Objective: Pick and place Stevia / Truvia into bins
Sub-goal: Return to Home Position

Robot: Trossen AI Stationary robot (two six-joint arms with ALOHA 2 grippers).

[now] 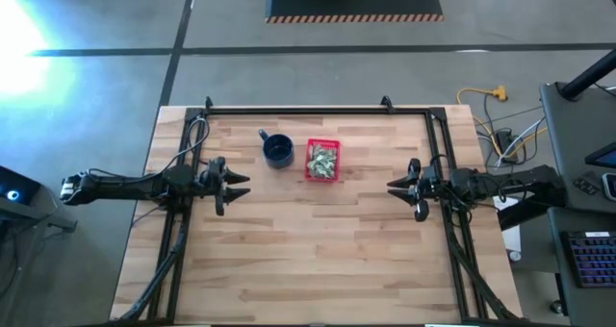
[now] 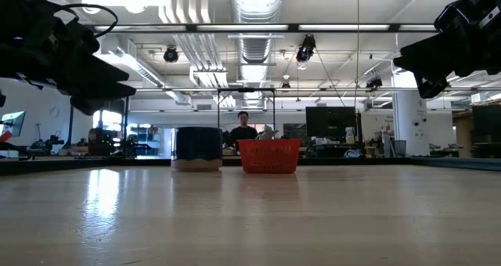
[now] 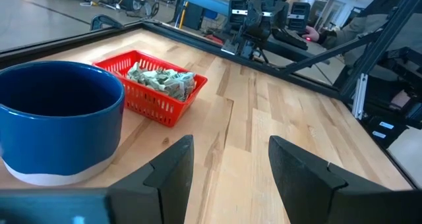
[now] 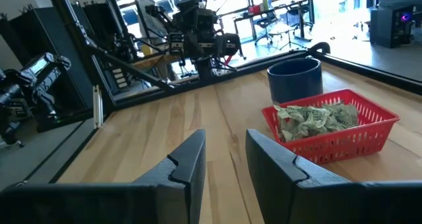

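The red mesh basket stands on the far middle of the table, filled with a heap of pale green-and-white sachets; it also shows in the left wrist view and right wrist view. My left gripper hovers open above the table's left side, pointing toward the middle. My right gripper hovers slightly open above the right side, facing it. Both are apart from the basket and hold nothing.
A dark blue round mug stands just left of the basket, its handle toward the far left. A black frame runs along the table's far, left and right edges. A person sits in the room behind the table.
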